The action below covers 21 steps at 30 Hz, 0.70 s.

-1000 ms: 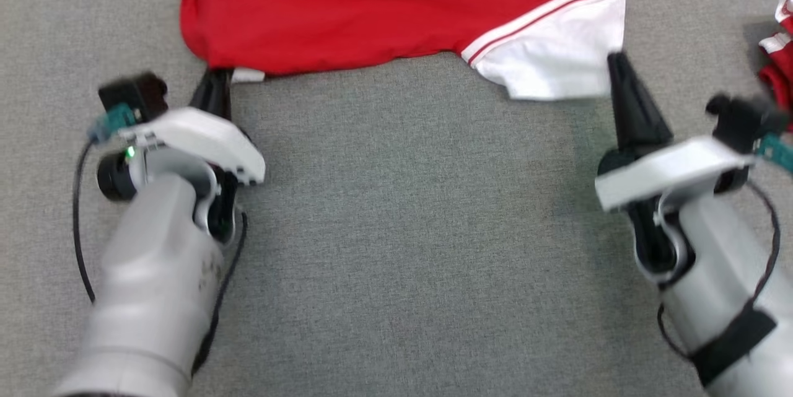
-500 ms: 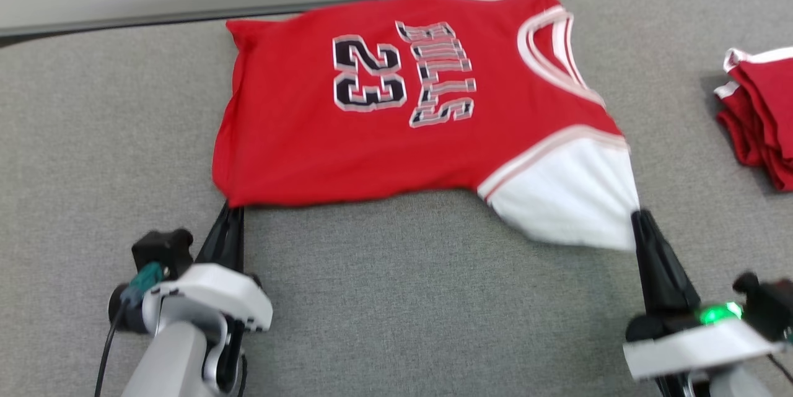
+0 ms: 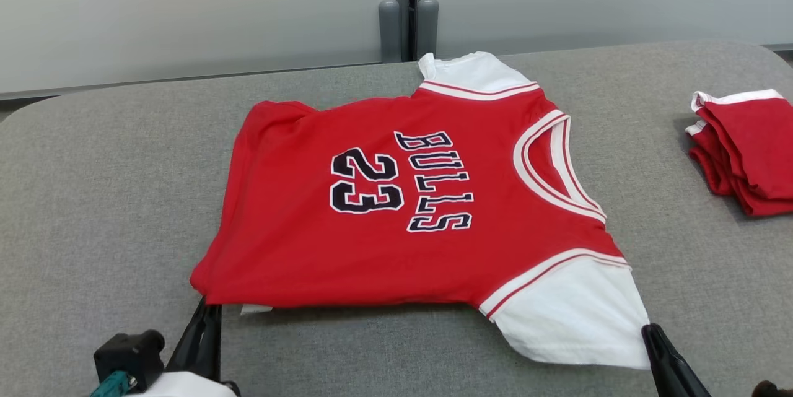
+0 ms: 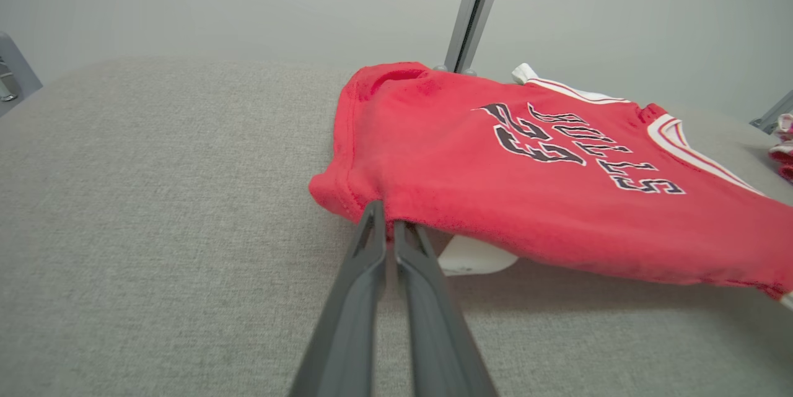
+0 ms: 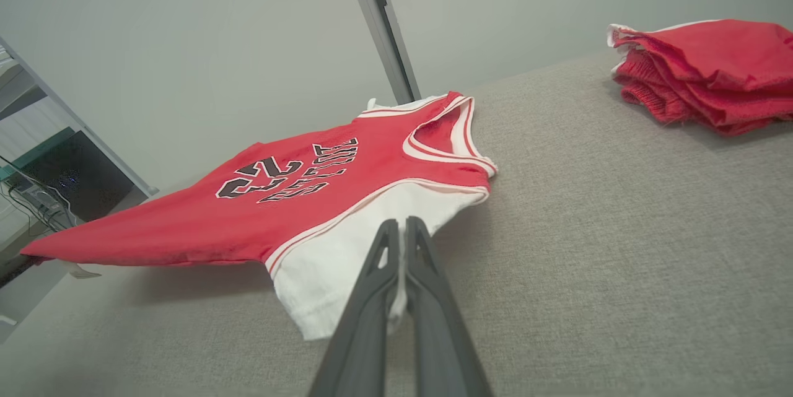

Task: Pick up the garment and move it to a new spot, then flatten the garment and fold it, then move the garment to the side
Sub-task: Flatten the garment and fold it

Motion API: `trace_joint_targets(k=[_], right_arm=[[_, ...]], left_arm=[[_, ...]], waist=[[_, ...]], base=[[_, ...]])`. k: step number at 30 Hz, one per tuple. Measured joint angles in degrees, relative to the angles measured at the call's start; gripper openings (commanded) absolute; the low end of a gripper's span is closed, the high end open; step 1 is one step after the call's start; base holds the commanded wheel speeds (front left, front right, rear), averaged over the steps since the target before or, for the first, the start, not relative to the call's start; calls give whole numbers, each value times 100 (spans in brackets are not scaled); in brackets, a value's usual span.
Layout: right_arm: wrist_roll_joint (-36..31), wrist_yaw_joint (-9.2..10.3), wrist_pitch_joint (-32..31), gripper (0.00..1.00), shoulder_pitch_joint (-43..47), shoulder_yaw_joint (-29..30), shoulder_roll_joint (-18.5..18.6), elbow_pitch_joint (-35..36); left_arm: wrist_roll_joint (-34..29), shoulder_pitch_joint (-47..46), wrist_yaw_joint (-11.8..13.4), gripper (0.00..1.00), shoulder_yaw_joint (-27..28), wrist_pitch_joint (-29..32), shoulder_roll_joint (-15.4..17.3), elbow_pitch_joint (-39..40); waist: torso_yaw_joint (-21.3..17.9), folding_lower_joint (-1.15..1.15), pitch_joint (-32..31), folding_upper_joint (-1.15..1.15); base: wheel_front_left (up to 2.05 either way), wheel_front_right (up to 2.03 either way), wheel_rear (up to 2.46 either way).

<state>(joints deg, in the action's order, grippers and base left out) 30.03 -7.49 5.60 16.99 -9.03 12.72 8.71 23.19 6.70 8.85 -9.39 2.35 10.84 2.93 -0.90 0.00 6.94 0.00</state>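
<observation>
The garment (image 3: 396, 211) is a red jersey with white sleeves and black "BULLS 23" lettering, spread across the grey padded table (image 3: 111, 186). Its near edge hangs lifted off the surface. My left gripper (image 3: 207, 310) is shut on the near left hem corner; in the left wrist view its fingers (image 4: 387, 226) pinch the red hem of the garment (image 4: 526, 180) beside a white label. My right gripper (image 3: 647, 329) is shut on the near white sleeve; the right wrist view shows it (image 5: 399, 226) clamping that white cloth of the garment (image 5: 334, 192).
A folded stack of red and white clothes (image 3: 743, 149) lies at the table's right side, also in the right wrist view (image 5: 706, 75). A pale wall with a vertical post (image 3: 406, 19) runs behind the table's far edge.
The head camera has tilted up, so the whole jersey and the back wall show now. Both grippers stay shut on the near edge, now at the view's bottom.
</observation>
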Motion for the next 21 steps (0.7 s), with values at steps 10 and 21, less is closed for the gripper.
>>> trace_joint_targets(k=[10,21], right_arm=[[-46,0,-490,0,422,255,-119,423],[311,0,-760,0,-789,485,57,-447]], left_arm=[[0,747,381,0,-89,848,132,1126],[101,-354,-103,0,-450,1789,424,386]], waist=[[75,0,20,0],[55,0,441,0]], base=[[0,0,0],[0,0,0]])
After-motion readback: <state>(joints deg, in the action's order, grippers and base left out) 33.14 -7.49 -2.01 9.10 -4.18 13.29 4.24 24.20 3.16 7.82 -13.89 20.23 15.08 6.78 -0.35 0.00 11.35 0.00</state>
